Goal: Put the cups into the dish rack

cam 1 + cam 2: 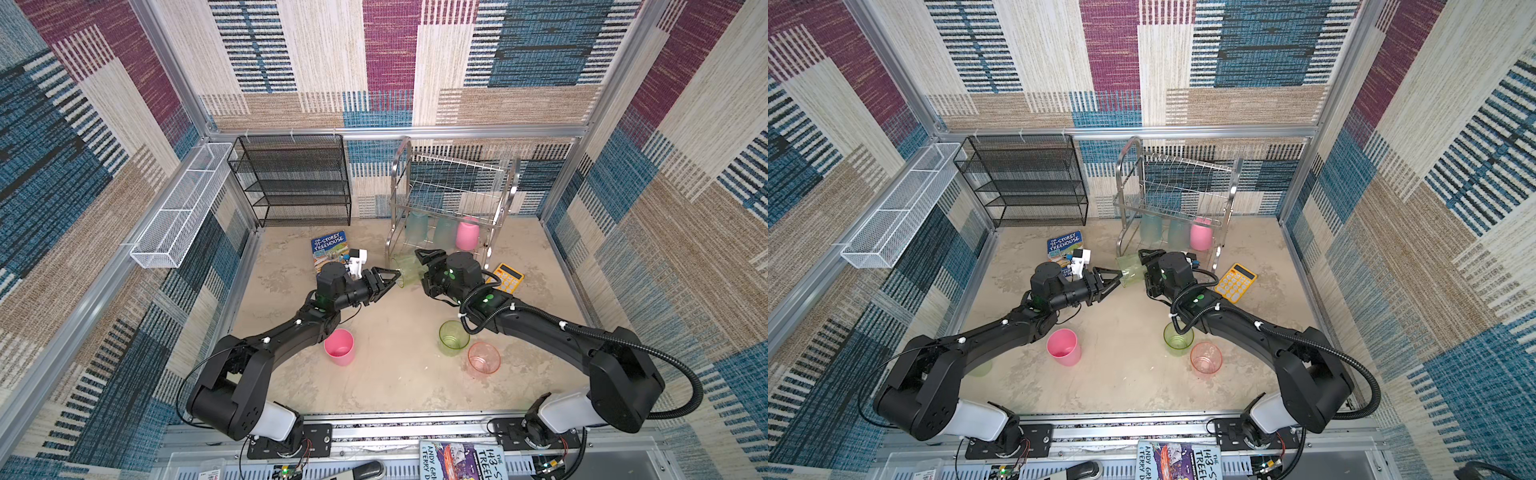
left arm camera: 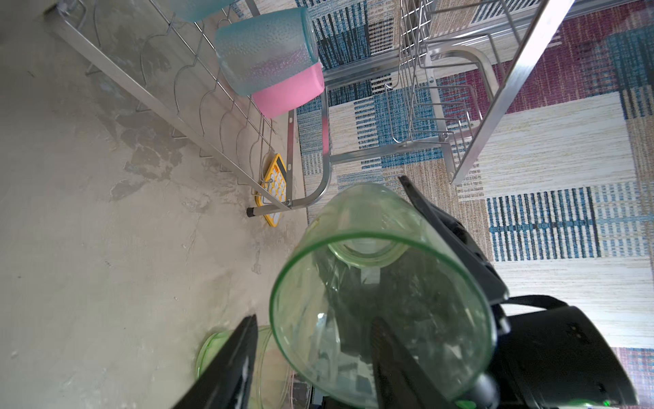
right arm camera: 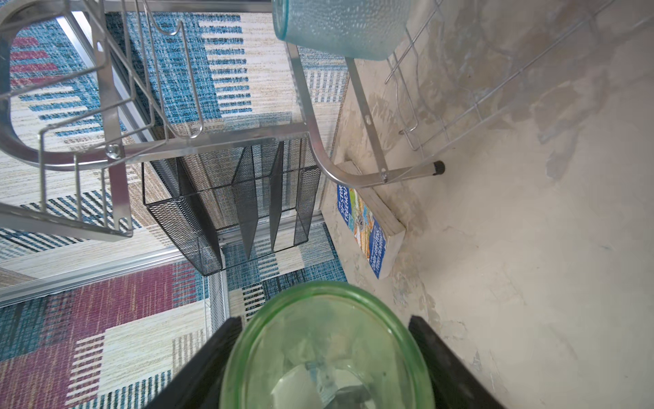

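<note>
Dish rack (image 1: 453, 195) stands back-right on table (image 1: 395, 390), shelf unit (image 1: 291, 183) to its left; rack's lower tier holds 3 racked cups (image 1: 444, 230). Book (image 1: 328, 249) lies in front of shelf unit, calculator (image 1: 508, 277) by rack's front-right foot, tipped cup (image 1: 405, 270) just in front of rack's left end. Nearer front edge: lone cup (image 1: 339, 347) left, right cup (image 1: 454, 337) w/ rightmost cup (image 1: 484, 359) just beside it.

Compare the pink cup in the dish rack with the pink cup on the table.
The racked pink cup sits mouth down on the lower tier of the dish rack; the loose pink cup stands mouth up on the table. The racked one has a teal cup close beside it; the loose one stands alone. Both are opaque pink, without handles.
</note>
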### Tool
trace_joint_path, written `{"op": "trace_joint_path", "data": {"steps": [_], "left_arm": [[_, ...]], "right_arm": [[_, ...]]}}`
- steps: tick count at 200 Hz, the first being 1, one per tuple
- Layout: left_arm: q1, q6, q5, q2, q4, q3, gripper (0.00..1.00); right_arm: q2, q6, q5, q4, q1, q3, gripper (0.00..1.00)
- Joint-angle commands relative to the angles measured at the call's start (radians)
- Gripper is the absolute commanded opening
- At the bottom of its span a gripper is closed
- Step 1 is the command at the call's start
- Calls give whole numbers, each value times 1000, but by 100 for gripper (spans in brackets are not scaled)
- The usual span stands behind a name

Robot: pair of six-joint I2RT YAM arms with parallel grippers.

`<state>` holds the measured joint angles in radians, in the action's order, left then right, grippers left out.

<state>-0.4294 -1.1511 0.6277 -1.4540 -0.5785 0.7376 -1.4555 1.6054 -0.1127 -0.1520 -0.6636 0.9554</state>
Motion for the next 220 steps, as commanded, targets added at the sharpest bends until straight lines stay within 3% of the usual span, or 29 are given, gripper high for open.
{"op": "trace_joint_path", "data": {"steps": [1, 59, 135, 178, 189, 220], "left_arm": [[1, 87, -37, 27, 149, 18, 57], [2, 165, -117, 79, 375, 56, 69], [10, 291, -222, 165, 696, 153, 84], [14, 445, -265, 163, 948, 327, 92], [16, 486, -272, 142, 1019, 389, 100], [24, 585, -282, 79, 1149, 521, 99]], "right_arm": [[7, -50, -49, 1, -2, 10, 60], [-3, -185, -122, 44, -7, 46, 59], [1, -423, -331, 115, -30, 80, 59], [-15, -597, -474, 143, -53, 116, 60], [-21, -649, -508, 145, -56, 125, 59], [-44, -762, -614, 151, -59, 140, 60]]}}
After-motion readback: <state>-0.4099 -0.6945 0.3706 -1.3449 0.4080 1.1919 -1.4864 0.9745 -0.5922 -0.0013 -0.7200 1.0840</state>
